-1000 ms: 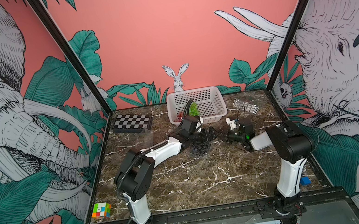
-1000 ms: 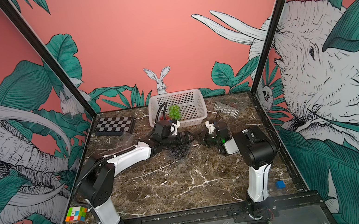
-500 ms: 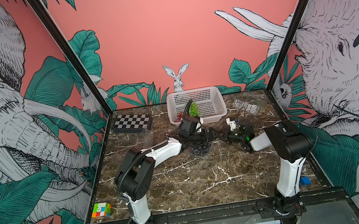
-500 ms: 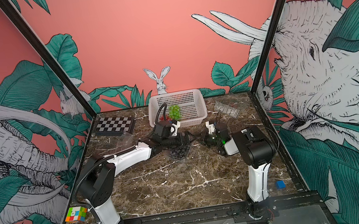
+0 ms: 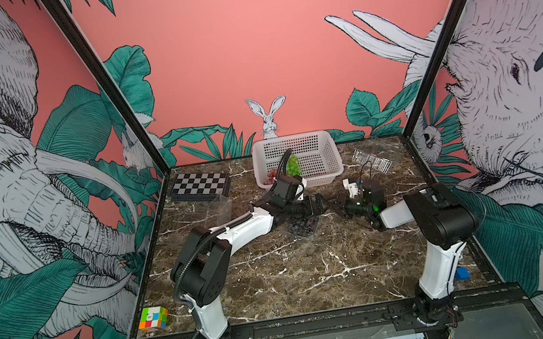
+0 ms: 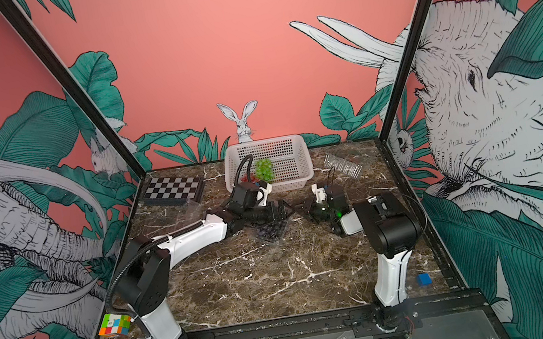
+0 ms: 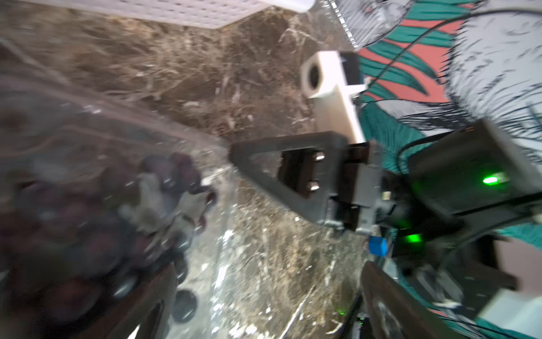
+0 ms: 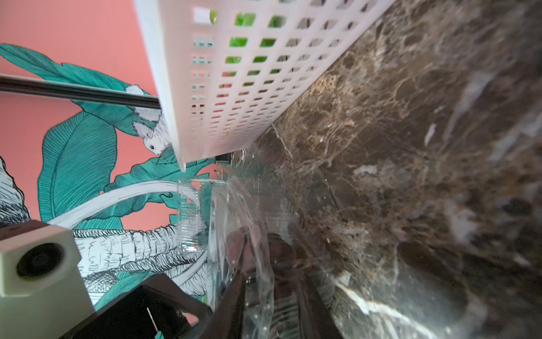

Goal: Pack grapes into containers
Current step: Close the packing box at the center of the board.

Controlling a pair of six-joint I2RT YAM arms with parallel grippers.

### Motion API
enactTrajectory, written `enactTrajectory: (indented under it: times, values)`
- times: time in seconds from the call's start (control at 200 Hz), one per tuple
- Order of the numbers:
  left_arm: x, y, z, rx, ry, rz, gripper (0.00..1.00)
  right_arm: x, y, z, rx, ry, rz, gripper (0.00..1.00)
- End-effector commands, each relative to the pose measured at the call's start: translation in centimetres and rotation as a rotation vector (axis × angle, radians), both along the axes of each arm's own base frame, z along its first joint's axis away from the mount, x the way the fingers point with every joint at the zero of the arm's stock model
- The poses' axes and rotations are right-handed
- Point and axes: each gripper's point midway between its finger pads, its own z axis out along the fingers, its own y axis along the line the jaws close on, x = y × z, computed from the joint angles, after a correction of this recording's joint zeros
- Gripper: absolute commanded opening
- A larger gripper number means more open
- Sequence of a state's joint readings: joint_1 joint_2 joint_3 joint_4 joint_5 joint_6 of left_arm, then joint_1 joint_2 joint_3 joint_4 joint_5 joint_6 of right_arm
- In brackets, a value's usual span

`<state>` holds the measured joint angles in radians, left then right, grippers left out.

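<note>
We see a marble table [image 5: 299,284]; a clear container [image 5: 310,235] with dark grapes [image 5: 304,225] lies just beside both jaws, a white basket [image 5: 322,175] beyond them.

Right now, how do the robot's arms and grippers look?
The left arm and right arm match: white links between bulky black joints. A black corrugated cable runs along the left arm. The left gripper and right gripper are black, with triangular, cut-out fingers, and each has a white camera block beside it. A green light glows on the right wrist.
</note>
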<state>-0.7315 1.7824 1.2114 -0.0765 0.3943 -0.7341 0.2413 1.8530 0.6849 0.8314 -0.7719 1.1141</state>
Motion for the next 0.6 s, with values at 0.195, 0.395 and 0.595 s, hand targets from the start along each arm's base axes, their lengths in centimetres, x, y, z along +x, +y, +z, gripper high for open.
enactTrajectory:
  times: [0.195, 0.395, 0.595]
  values:
    - [-0.9, 8.9, -0.3, 0.106, 0.040, 0.177, 1.00, 0.0, -0.9, 1.0, -0.185, -0.059, 0.038, 0.45]
    - [-2.1, 11.3, -1.3, 0.135, 0.070, 0.241, 1.00, 0.6, -0.7, 0.7, -0.266, -0.076, 0.065, 0.50]
    - [-2.1, 8.8, -3.3, -0.011, 0.189, 0.239, 1.00, 0.9, 0.6, 0.7, -0.273, -0.084, 0.105, 0.53]
